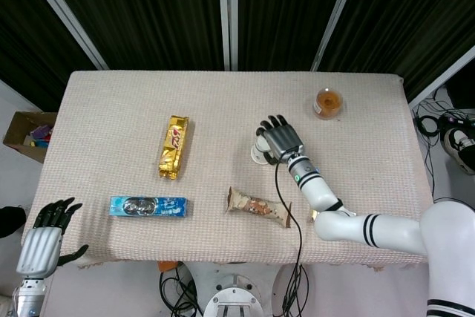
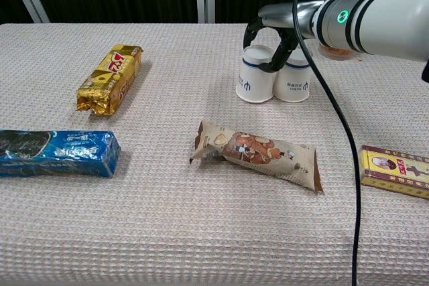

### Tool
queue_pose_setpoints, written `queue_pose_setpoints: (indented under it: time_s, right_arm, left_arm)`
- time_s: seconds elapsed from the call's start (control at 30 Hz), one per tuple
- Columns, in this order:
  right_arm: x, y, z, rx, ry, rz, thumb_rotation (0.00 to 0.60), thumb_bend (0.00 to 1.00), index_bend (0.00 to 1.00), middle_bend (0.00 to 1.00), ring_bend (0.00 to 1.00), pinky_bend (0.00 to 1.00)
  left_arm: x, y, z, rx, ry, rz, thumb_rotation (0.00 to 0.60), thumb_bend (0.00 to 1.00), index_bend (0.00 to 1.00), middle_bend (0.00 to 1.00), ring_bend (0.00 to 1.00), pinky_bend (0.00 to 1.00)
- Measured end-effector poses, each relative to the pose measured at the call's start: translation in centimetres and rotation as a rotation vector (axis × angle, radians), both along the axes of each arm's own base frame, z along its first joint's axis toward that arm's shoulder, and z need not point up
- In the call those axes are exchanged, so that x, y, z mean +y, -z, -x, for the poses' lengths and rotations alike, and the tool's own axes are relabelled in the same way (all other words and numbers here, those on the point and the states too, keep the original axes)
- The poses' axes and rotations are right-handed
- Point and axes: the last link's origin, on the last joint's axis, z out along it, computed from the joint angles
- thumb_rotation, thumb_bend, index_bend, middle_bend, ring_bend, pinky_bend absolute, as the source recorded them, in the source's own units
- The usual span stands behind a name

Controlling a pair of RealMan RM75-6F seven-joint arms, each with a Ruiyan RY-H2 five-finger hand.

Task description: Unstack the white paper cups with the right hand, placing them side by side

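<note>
Two white paper cups with blue rims stand upside down side by side on the table. The left cup (image 2: 255, 80) touches the right cup (image 2: 293, 81). My right hand (image 2: 269, 37) reaches over the left cup from above, and its dark fingers (image 2: 277, 55) curl down around that cup's top and grip it. In the head view the right hand (image 1: 280, 139) covers both cups, and only a sliver of the left cup (image 1: 257, 154) shows. My left hand (image 1: 43, 240) hangs off the table's near left corner with its fingers spread and nothing in it.
A brown snack bar (image 2: 258, 153) lies just in front of the cups. A gold packet (image 2: 110, 77) and a blue packet (image 2: 57, 153) lie to the left. A yellow box (image 2: 395, 171) sits at the right edge, an orange-filled jar (image 1: 328, 102) behind the cups.
</note>
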Motion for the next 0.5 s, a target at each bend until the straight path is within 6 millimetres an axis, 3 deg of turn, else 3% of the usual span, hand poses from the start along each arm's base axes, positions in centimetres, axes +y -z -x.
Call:
queue_pose_setpoints:
  time_s: [0.13,0.3,0.5]
  right_arm:
    - [0.1,0.0,0.1,0.010,-0.004,-0.001,0.600,0.35,0.04,0.12,0.00,0.01]
    - [0.5,-0.8,0.2,0.006,-0.012,0.010,0.600,0.35,0.00,0.10,0.00,0.01]
    - [2.0,-4.5,1.4,-0.032,-0.027,0.073,0.600,0.35,0.00,0.09,0.00,0.00]
  left_arm:
    - [-0.1,0.0,0.0,0.001,0.000,-0.002,0.600,0.13,0.19,0.10,0.08,0.12]
    - [-0.1,-0.2,-0.1,0.005,0.005,-0.004,0.600,0.13,0.19,0.10,0.08,0.12]
    - [-0.1,-0.8,0.0,0.020,0.011,-0.009,0.600,0.13,0.19,0.10,0.08,0.12]
